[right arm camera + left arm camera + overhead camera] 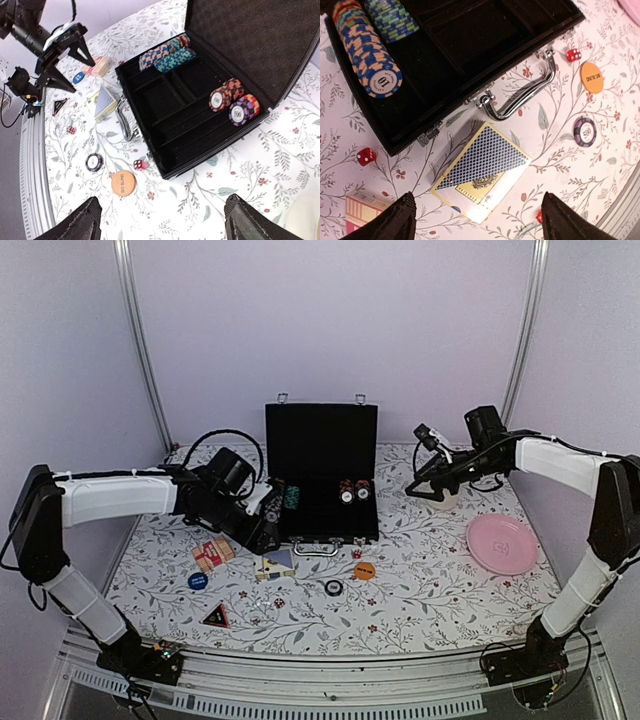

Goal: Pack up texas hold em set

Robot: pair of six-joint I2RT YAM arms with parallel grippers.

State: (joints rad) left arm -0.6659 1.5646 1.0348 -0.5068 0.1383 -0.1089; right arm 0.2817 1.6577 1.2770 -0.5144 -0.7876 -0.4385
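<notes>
Your top view is softly, evenly lit from above with a lilac cast, so the white floral-print tablecloth [420, 590] only shows faint shadows under the arms. On your left wrist cam the tint goes pink, there's glare on the bottom corner of the blue-backed card deck [482, 172] and the curved silver metal handle [525, 95], and the black fingertips [395, 222] of the left gripper [476, 222] are soft blobs. Your right wrist cam crushes the black rectangular briefcase [185, 100] inside to near-solid dark.
</notes>
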